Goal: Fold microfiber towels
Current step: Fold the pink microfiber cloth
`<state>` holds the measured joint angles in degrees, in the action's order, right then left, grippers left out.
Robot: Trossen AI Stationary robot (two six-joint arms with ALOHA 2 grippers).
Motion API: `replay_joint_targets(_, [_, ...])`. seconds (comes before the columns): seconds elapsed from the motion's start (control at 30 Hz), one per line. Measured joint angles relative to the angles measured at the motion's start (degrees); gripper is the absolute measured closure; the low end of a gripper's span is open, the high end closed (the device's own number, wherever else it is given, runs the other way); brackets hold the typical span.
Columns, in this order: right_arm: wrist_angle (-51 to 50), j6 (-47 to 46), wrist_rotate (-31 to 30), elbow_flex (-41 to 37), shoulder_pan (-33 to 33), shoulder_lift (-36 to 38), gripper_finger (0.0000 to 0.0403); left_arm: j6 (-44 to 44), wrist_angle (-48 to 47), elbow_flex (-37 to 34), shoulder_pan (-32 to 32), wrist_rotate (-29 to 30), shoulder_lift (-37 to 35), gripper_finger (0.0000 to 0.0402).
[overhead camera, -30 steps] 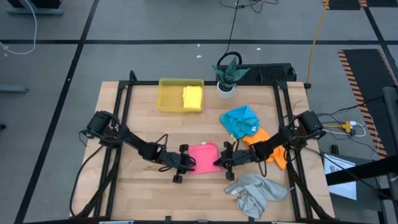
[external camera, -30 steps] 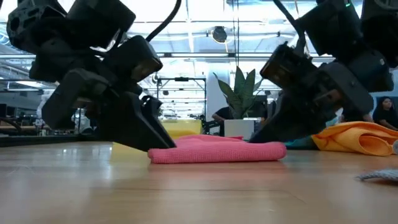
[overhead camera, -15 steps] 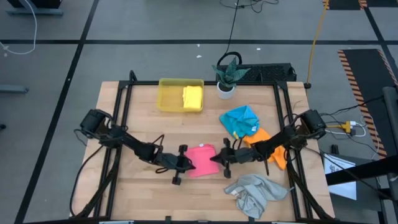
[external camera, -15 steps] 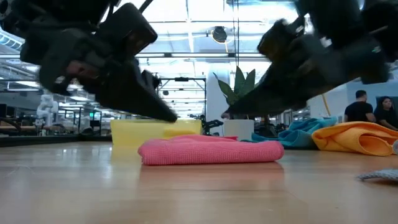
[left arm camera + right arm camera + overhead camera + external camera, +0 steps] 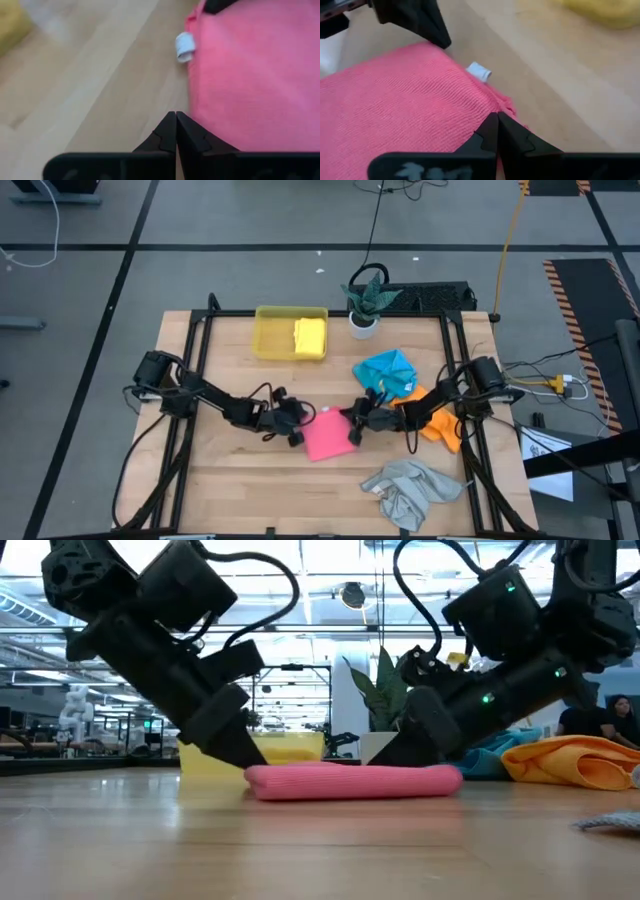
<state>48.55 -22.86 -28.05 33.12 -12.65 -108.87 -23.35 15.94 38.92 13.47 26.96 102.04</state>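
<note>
The pink towel [image 5: 326, 436] lies folded and flat on the wooden table, a white label [image 5: 480, 71] at its far edge. My left gripper [image 5: 299, 423] is shut at the towel's far left corner. My right gripper [image 5: 351, 426] is shut at its far right corner. The blue towel [image 5: 388, 372] and orange towel [image 5: 432, 416] lie bunched to the right, partly under my right arm. A crumpled grey towel [image 5: 410, 490] lies near the front edge. The yellow towel [image 5: 310, 337] rests folded in the yellow tray [image 5: 272, 332]. My left gripper's shut fingertips [image 5: 176, 120] slant down from the table's left and stand at the pink towel's left edge [image 5: 192, 112]. In the low view the tip meets the towel's left end [image 5: 256, 772]; the towel stays flat. My right gripper's shut fingertips [image 5: 497, 122] slant down from the table's right onto the towel's far edge [image 5: 487, 102], near the label. The towel lies flat under them.
A potted plant [image 5: 364, 308] stands at the far edge beside the tray. Bare wood lies at the table's front left [image 5: 230, 480] and in front of the pink towel. Black frame rails [image 5: 196, 380] run along both table sides.
Both grippers have moved toward the table's far edge along the pink towel's sides, from its near half to its far corners, and both wrists have rolled. The towel stays flat but has turned slightly on the table.
</note>
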Motion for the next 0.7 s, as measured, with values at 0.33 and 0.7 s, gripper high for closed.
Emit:
replay_joint_targets(0.33, [-1.84, 11.12, 8.89, -0.02, -6.42, 7.45, 0.0403, -0.01, -2.16, 0.07, 3.12, 8.72, -5.31, 0.0393])
replay_joint_targets(0.7, [-11.52, 21.16, 13.12, 10.20, -11.51, 5.15, 0.0345, 10.82, 14.76, 0.04, 0.62, -8.46, -2.00, 0.0399])
